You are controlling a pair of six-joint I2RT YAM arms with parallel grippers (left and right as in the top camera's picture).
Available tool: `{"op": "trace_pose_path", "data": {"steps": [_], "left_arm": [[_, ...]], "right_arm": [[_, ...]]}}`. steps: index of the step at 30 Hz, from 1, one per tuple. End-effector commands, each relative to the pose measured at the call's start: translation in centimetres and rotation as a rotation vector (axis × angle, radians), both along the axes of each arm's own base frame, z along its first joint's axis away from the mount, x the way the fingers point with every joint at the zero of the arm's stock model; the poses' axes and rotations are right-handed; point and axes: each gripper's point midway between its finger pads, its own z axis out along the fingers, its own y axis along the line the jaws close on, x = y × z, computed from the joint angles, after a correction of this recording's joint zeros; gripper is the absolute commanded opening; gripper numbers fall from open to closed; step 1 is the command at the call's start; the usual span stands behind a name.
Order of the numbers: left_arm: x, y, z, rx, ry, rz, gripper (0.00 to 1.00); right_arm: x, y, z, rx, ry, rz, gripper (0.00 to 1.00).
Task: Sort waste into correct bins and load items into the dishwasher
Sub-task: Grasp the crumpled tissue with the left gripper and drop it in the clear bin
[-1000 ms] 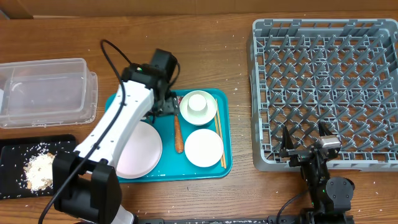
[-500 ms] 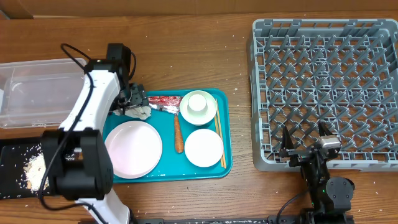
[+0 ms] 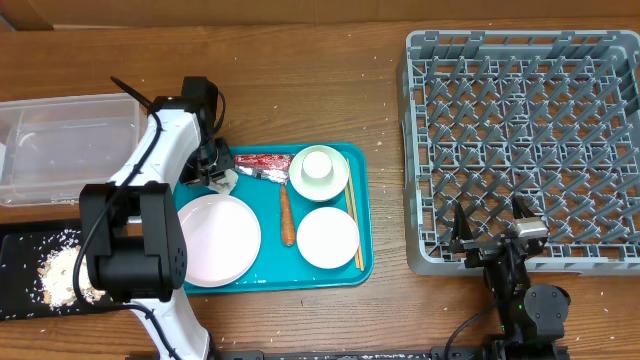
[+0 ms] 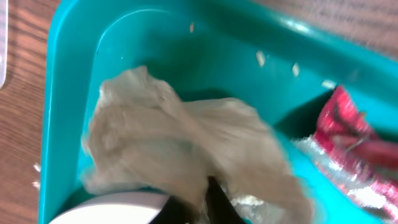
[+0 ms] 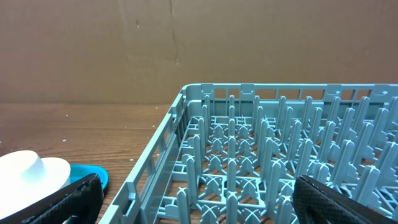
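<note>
At far left sit the clear tub [image 3: 70, 150] and, below it, the black tray [image 3: 20, 240] holding rice scraps [image 3: 62, 272]. At the upper-left corner of the teal tray [image 3: 365, 235], the left gripper [image 3: 215, 172] is pinched onto the napkin, just beside the snack wrapper [image 3: 262, 163]. Rightward, the right gripper [image 3: 490, 230] stands spread wide at the near edge of the dish rack [image 3: 520, 130].

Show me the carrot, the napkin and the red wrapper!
carrot [image 3: 286, 216], overhead view, middle of its length.
napkin, left wrist view, middle of the crumpled lump.
snack wrapper [image 3: 258, 161], overhead view, its red part.
</note>
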Motion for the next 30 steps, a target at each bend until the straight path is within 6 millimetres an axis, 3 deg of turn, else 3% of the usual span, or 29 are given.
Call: {"op": "trace_pose_path", "data": {"steps": [1,8,13,17,23,24,25,26,27,30], "left_arm": [[1.3,0.0,2.9,-0.010,-0.050,0.013,0.04],[4.0,0.2,12.3,0.001,-0.243,0.011,0.04],[5.7,3.5,17.7,0.161,-0.418,0.059,0.04],[6.5,8.0,19.0,0.291,-0.484,0.155,0.04],[6.1,15.0,18.8,0.360,-0.501,0.309,0.09],[5.8,15.9,18.7,0.363,-0.497,0.334,0.14],[5.4,16.7,18.7,0.361,-0.495,0.360,0.30],[5.0,17.3,18.5,0.348,-0.490,0.380,0.83],[4.8,17.6,18.3,0.332,-0.486,0.389,1.00],[4.2,17.4,17.3,0.211,-0.466,0.402,1.00]], "right_arm": [[0.0,0.0,-0.1,0.003,-0.007,0.001,1.00],[0.0,0.0,-0.1,0.003,-0.007,0.001,1.00],[0.0,0.0,-0.1,0.003,-0.007,0.001,1.00],[0.0,0.0,-0.1,0.003,-0.007,0.001,1.00],[0.0,0.0,-0.1,0.003,-0.007,0.001,1.00],[0.0,0.0,-0.1,0.003,-0.007,0.001,1.00],[0.0,0.0,-0.1,0.003,-0.007,0.001,1.00],[0.0,0.0,-0.1,0.003,-0.007,0.001,1.00],[0.0,0.0,-0.1,0.003,-0.007,0.001,1.00],[0.0,0.0,-0.1,0.003,-0.007,0.001,1.00]]}}
